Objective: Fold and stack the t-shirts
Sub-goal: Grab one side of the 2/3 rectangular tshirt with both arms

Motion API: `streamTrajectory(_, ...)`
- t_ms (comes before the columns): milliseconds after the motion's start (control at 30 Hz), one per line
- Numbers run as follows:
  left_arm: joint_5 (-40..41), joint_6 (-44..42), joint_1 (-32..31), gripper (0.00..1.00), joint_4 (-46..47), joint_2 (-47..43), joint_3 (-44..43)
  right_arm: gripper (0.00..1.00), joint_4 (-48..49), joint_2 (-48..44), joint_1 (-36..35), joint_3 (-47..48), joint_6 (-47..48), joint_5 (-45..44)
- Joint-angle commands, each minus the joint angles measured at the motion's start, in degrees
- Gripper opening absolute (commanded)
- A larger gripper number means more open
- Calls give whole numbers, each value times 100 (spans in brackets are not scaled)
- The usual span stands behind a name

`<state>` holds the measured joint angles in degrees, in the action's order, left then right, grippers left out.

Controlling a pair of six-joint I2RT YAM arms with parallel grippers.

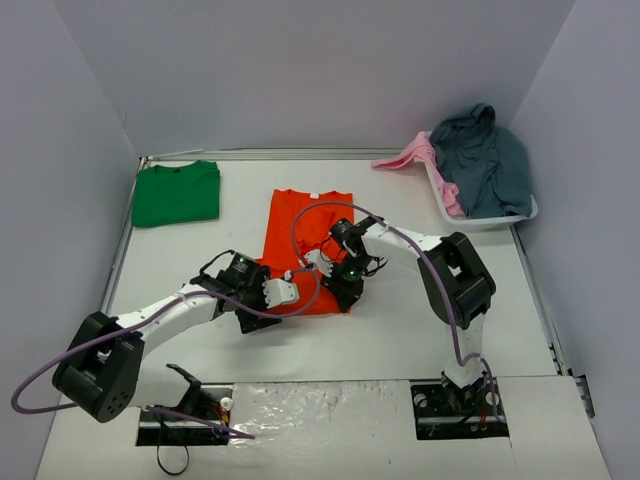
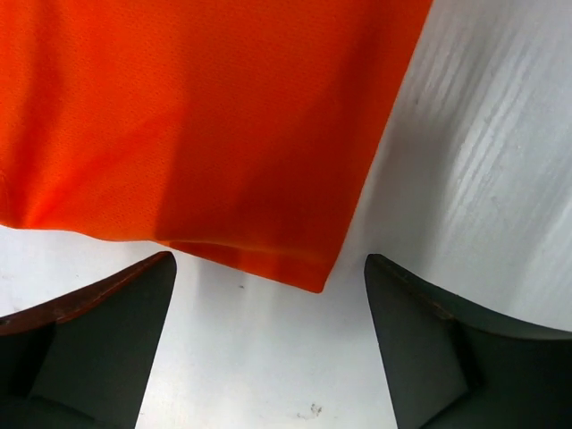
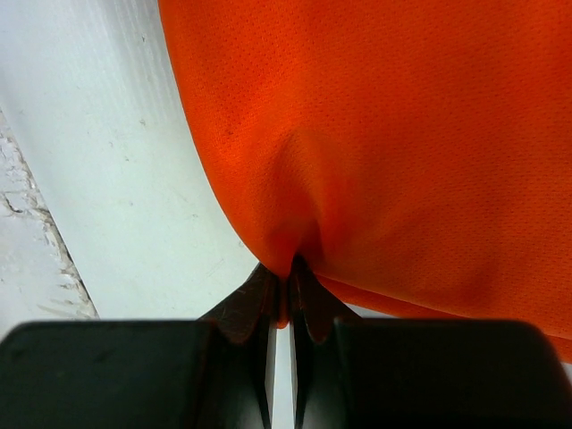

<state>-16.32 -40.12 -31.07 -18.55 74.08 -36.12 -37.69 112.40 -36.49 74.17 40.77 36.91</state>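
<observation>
Right jaws press together on a pinch of the orange shirt (image 3: 375, 134) at its near edge. Left jaws stand spread above the worktop (image 2: 483, 134), just short of that shirt's other near corner. The shirt lies flat mid-worktop. The green shirt (image 1: 176, 193) rests folded at the far left. A basket (image 1: 485, 223) of clothes sits far right.
</observation>
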Motion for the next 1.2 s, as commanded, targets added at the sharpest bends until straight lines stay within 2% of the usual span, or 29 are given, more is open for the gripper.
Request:
streamTrajectory(0, 243, 57, -4, 84, 246, 159, -27, 0, -371, 63, -42, 115, 89, 106)
streamTrajectory(33, 243, 48, -4, 73, 246, 272, -53, 0, -379, 54, -42, 106, 80, 115)
streamTrajectory(100, 190, 74, -13, 61, 167, 413, -167, 0, -379, 45, -51, 98, 89, 106)
streamTrajectory(133, 182, 74, -13, 49, 150, 544, -202, 0, -388, 45, -42, 97, 80, 106)
streamTrajectory(233, 120, 92, -13, 35, 44, 756, -343, 0, -397, 10, -51, 89, 89, 54)
streamTrajectory(267, 85, 83, -13, 21, 1, 791, -369, 0, -388, 10, -42, 80, 89, 45)
streamTrajectory(367, 6, -4, -4, 3, -271, 836, -466, 0, -397, -8, -42, 45, 106, 19)
streamTrajectory(633, -266, -207, 4, 2, -1045, 511, -677, 0, -564, -86, -34, 18, 141, -26)
streamTrajectory(800, -583, -496, 13, 2, -1914, 309, -940, 0, -896, -236, -51, 45, 211, 1)
streamTrajectory(967, -978, -821, 13, 2, -2906, 370, -1370, 0, -1117, -578, -130, -61, 247, 45)
streamTrajectory(1167, -1391, -980, 13, 2, -3577, 537, -1696, 0, -1460, -913, -227, -157, 343, 80)
